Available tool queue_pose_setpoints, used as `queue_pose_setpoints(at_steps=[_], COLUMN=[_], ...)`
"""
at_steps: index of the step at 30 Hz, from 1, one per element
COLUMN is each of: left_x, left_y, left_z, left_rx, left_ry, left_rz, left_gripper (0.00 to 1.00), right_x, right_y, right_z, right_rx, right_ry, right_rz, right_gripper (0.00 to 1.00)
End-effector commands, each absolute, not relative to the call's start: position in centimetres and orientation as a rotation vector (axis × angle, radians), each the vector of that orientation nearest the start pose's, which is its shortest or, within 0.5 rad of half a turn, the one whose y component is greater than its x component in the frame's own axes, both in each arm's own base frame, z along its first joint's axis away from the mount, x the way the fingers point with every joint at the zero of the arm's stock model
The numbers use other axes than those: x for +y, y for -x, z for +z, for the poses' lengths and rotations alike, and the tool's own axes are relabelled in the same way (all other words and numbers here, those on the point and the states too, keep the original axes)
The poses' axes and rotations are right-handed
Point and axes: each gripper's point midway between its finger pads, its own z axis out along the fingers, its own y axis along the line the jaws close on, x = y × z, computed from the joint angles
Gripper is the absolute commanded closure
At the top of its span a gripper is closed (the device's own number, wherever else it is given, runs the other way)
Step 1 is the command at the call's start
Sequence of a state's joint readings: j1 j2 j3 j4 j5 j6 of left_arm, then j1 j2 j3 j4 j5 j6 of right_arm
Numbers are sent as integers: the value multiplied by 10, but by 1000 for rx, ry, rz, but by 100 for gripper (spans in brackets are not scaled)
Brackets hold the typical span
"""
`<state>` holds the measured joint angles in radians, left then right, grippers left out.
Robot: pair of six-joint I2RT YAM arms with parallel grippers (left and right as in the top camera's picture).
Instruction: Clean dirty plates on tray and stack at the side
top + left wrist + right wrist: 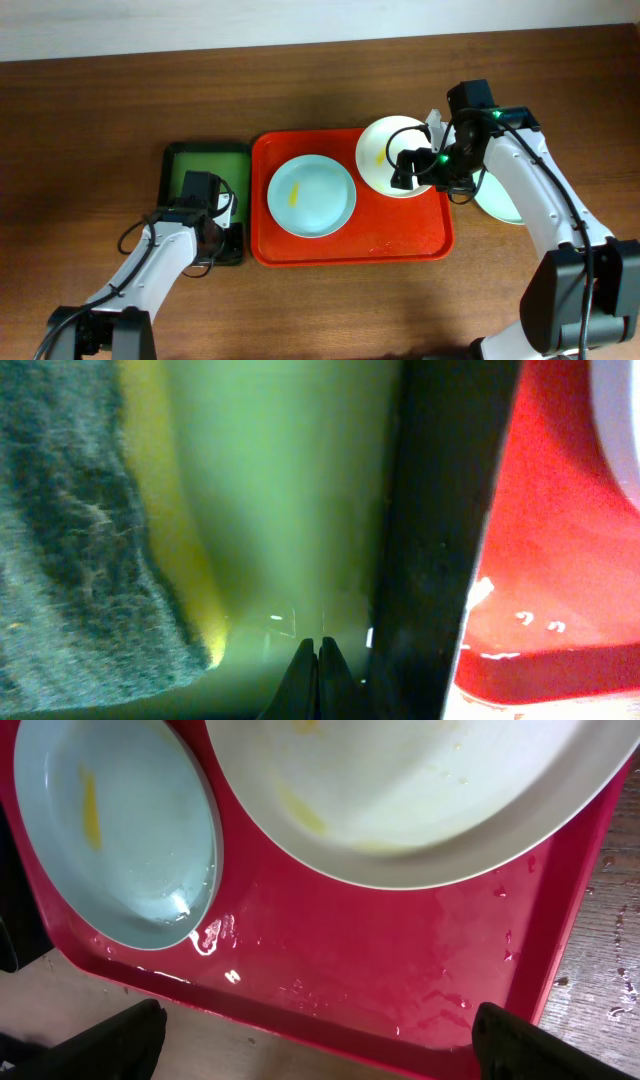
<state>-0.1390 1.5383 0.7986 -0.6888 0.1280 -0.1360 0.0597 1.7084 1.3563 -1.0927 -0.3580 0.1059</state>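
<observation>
The right claw is spread wide open above the cream plate, which lies on the wet red tray beside a blue-green plate. The left claw is closed on nothing near the sponge. The cream plate is judged rigid, breakable and slippery; the rim is recommended as the grip point.

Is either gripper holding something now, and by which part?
Nothing is held. The left gripper is shut on nothing beside the sponge; the right gripper is open over the red tray, near the cream plate.
</observation>
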Motion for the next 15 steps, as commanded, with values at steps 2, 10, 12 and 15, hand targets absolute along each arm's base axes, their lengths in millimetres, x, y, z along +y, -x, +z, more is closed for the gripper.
queue_pose_setpoints(at_steps=[2,10,12,15], left_x=[-90,-99,-99,-75], left_y=[-263,-265,-268,-297], left_z=[23,27,28,57], left_rx=[2969,2948,2941,2911], left_ry=[-37,-48,-49,-29], left_rz=[-495,-573,-564,-320], left_gripper=[100,100,100,100], right_x=[82,82,82,82], right_y=[-334,-334,-334,-334], right_z=[118,118,118,118], right_rx=[2983,2983,2983,2983], right_ry=[-37,-37,-38,-37], right_rz=[573,573,573,573], right_gripper=[2,2,2,2])
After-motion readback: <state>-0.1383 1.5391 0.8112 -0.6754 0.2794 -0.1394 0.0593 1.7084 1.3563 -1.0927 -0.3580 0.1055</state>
